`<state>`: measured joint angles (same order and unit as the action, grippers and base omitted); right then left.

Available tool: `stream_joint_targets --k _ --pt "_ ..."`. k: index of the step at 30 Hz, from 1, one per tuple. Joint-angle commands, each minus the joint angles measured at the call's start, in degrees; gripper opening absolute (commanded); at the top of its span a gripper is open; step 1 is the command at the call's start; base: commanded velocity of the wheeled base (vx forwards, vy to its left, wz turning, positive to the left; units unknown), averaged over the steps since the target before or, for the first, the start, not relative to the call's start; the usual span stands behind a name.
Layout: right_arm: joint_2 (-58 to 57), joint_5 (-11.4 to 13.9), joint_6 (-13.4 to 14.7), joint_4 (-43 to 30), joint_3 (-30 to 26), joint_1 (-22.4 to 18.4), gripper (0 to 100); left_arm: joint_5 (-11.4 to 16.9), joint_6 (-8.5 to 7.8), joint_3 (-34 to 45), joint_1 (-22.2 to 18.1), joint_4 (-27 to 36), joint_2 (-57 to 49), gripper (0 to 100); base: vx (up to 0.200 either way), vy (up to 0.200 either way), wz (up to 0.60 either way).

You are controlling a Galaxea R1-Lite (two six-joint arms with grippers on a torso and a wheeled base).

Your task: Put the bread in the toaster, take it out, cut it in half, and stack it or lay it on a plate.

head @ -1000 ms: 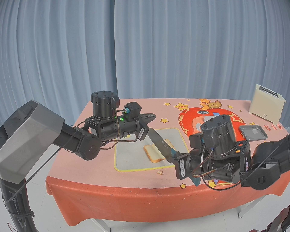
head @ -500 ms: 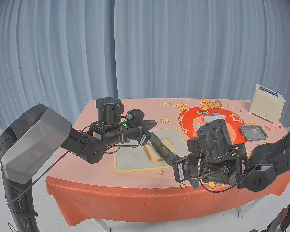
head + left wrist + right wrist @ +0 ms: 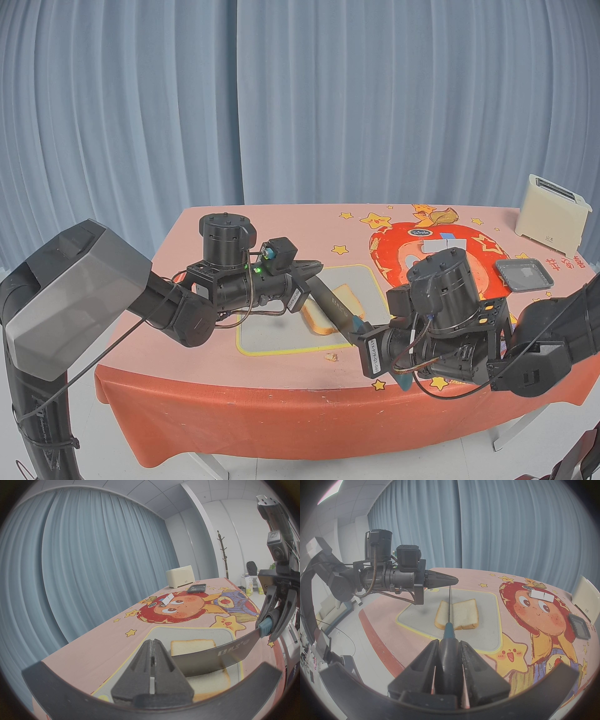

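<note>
A slice of bread (image 3: 320,320) (image 3: 462,612) lies on the pale cutting mat (image 3: 269,325). My right gripper (image 3: 365,334) (image 3: 449,642), near the table's front edge, is shut on the blue handle of a knife (image 3: 331,303) (image 3: 215,656). The blade stands edge-down across the middle of the slice, with bread (image 3: 192,645) showing on both sides. My left gripper (image 3: 315,269) (image 3: 152,641) is shut with nothing in it, its tip just over the blade's far end (image 3: 449,592). Whether it touches the blade I cannot tell.
A cream toaster (image 3: 553,215) stands at the far right corner. A small grey tray (image 3: 524,274) lies in front of it. A crumb (image 3: 331,357) sits near the mat's front edge. The orange cloth (image 3: 187,350) drops off at the front.
The left arm moved down, bringing its shut tip to the blade's far end. The right gripper lowered the knife onto the bread.
</note>
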<state>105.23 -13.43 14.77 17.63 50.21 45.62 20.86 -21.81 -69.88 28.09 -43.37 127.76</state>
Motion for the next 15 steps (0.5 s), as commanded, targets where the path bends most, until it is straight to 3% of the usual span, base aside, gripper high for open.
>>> stream_joint_targets --k 1,15 --pt "0.15 -0.01 -0.1 0.04 -0.2 0.09 0 0.06 0.01 0.44 0.04 0.31 0.12 0 0.0 0.0 0.0" --pt "0.24 -0.01 0.17 0.04 -0.29 -0.18 0 0.06 0.01 -0.08 -0.23 0.04 1.0 0 0.0 0.0 0.0"
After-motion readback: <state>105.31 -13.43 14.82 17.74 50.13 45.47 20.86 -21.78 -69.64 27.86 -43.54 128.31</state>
